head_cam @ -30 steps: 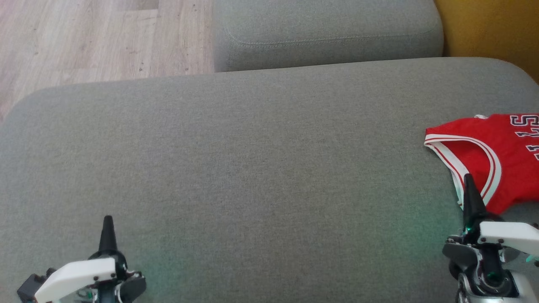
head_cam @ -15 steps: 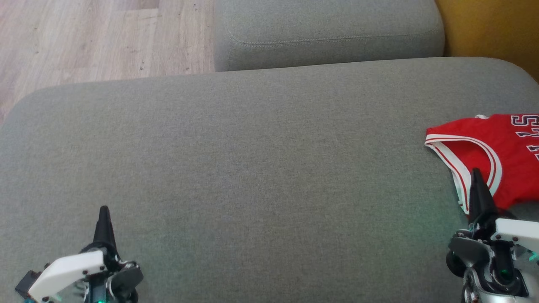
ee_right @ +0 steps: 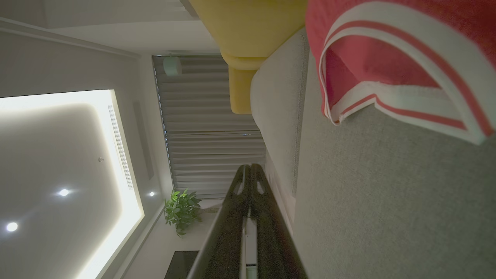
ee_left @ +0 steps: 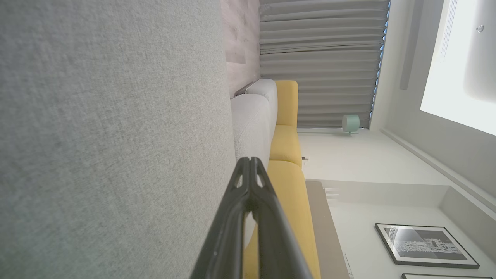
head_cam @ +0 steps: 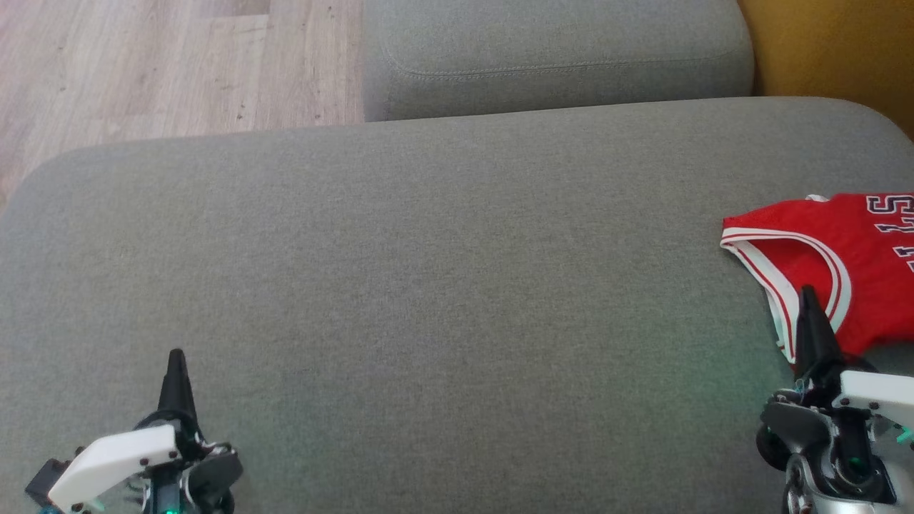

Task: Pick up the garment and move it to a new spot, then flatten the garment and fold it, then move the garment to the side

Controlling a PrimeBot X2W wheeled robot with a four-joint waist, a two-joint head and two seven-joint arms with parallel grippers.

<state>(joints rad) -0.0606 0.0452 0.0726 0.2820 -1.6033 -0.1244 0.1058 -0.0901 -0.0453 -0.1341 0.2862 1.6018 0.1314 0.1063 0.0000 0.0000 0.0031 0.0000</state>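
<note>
The garment (head_cam: 857, 264) is a red jersey with white and red trim and dark lettering, lying at the right edge of the grey sofa seat (head_cam: 428, 285), partly cut off by the frame. Its trimmed armhole (ee_right: 387, 77) fills the upper right of the right wrist view. My right gripper (head_cam: 808, 291) is shut, empty, its tip hovering over the garment's near edge. In its own view the fingers (ee_right: 250, 167) press together. My left gripper (head_cam: 176, 355) stands shut and empty over bare cushion at the lower left, fingers closed (ee_left: 250, 159).
A second grey cushion (head_cam: 557, 57) lies beyond the seat. Wooden floor (head_cam: 143, 64) shows at the upper left and a yellow sofa part (head_cam: 835, 50) at the upper right. Curtains (ee_left: 321, 58), a framed picture (ee_left: 422, 246) and a plant (ee_right: 182, 211) stand in the room.
From a second ago to half a second ago, both grippers shifted slightly outward, the left rising slightly. Since then nothing has moved. The garment has stayed put.
</note>
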